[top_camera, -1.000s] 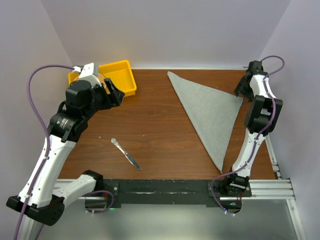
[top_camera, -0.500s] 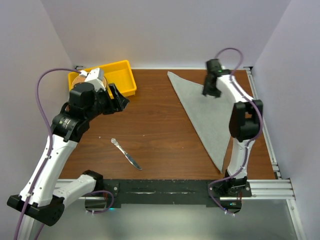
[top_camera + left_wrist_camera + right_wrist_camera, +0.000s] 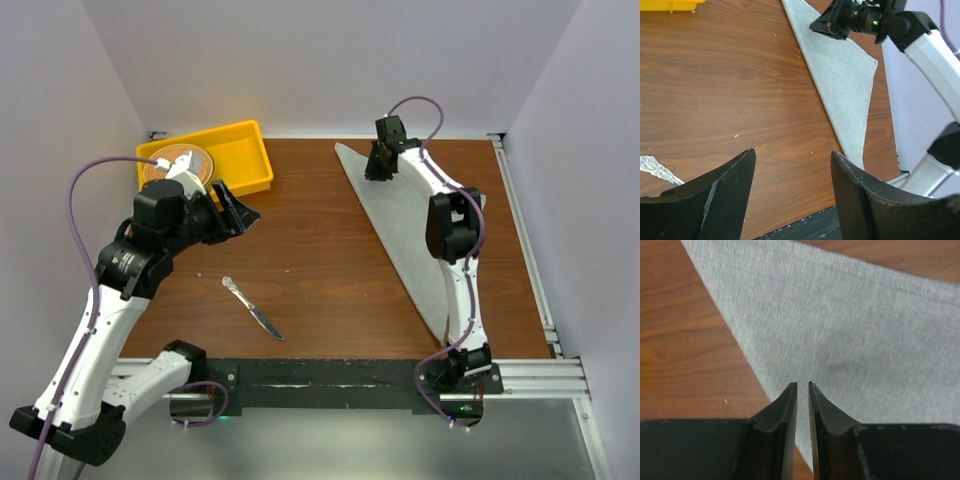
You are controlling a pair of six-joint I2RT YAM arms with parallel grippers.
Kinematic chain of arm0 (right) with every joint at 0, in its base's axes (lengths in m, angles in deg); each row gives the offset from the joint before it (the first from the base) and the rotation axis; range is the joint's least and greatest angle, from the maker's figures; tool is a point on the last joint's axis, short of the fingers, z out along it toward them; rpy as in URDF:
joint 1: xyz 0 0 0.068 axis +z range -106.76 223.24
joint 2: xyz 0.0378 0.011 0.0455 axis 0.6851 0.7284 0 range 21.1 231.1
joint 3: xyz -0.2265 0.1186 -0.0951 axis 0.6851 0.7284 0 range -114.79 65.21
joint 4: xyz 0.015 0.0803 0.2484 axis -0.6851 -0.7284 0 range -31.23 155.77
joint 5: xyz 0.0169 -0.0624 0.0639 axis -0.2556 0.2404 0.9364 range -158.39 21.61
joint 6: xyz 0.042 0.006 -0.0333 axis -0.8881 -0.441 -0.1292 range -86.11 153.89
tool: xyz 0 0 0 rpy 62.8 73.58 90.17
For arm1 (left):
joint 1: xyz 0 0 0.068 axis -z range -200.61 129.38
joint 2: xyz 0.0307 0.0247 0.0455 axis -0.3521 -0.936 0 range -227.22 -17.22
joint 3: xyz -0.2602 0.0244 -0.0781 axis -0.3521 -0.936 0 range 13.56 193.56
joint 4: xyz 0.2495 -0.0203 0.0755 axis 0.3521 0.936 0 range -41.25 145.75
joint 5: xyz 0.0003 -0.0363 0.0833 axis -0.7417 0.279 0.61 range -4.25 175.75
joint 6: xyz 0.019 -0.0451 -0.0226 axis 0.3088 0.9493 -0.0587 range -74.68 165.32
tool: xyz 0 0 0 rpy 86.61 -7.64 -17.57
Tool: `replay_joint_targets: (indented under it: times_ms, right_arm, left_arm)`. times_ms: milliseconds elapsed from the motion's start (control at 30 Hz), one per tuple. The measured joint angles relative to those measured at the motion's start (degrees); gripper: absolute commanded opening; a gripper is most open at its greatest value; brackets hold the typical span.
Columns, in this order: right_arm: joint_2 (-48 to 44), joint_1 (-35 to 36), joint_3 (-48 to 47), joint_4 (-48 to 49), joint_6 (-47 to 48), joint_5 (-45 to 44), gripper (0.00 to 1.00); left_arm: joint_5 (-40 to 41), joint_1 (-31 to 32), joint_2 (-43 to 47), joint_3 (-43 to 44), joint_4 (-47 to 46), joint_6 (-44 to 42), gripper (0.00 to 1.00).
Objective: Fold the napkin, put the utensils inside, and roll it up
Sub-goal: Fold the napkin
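Observation:
The grey napkin (image 3: 408, 238) lies flat as a triangle on the right half of the brown table, also seen in the left wrist view (image 3: 845, 75) and filling the right wrist view (image 3: 865, 330). One silver knife (image 3: 252, 307) lies on bare wood at the near left; its handle end (image 3: 655, 170) shows beside my left fingers. My left gripper (image 3: 235, 200) (image 3: 792, 151) hangs open and empty above the wood, between tray and knife. My right gripper (image 3: 378, 165) (image 3: 802, 383) hovers over the napkin's far left part, near its long edge. Its jaws stand nearly together with a thin slit, nothing between them.
A yellow tray (image 3: 250, 165) sits at the far left corner and holds a round brown woven disc (image 3: 180, 160). The right arm (image 3: 452, 225) reaches over the napkin from the near right. A black rail (image 3: 330, 380) runs along the near table edge.
My right arm swung leftward from the napkin's right corner to its far left part, its jaws closing on the way. My left arm drew slightly nearer, uncovering the disc.

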Motion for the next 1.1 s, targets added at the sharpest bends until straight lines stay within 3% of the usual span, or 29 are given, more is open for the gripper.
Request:
replay_joint_targets:
  times_ms: [400, 733, 867, 967, 1000, 1100]
  right_arm:
    - [5.4, 1.1, -3.4, 2.5, -1.1, 5.0, 0.13]
    - [2.0, 4.9, 4.5, 7.1, -0.5, 10.0, 0.11]
    - [-0.3, 8.0, 7.6, 4.8, 0.0, 12.1, 0.16]
    - [-2.8, 9.7, 9.5, 0.6, 0.5, 12.8, 0.25]
    - [-3.7, 10.1, 9.7, -1.5, 1.1, 12.6, 0.33]
    - [-7.5, 10.1, 9.7, -7.3, 3.3, 11.9, 0.4]
  left_arm:
    - [0.2, 0.0, 2.7, 0.0, 1.9, 1.6, 0.66]
    - [0.1, 0.0, 0.7, -2.7, -1.2, 2.4, 0.66]
    - [0.2, 0.0, -1.6, -5.9, -6.5, 4.3, 0.62]
    - [0.4, 0.1, -4.8, -8.9, -13.1, 6.3, 0.57]
    - [0.7, 0.4, -6.7, -9.8, -15.7, 7.1, 0.56]
    - [1.7, 2.3, -14.8, -10.6, -23.9, 8.3, 0.47]
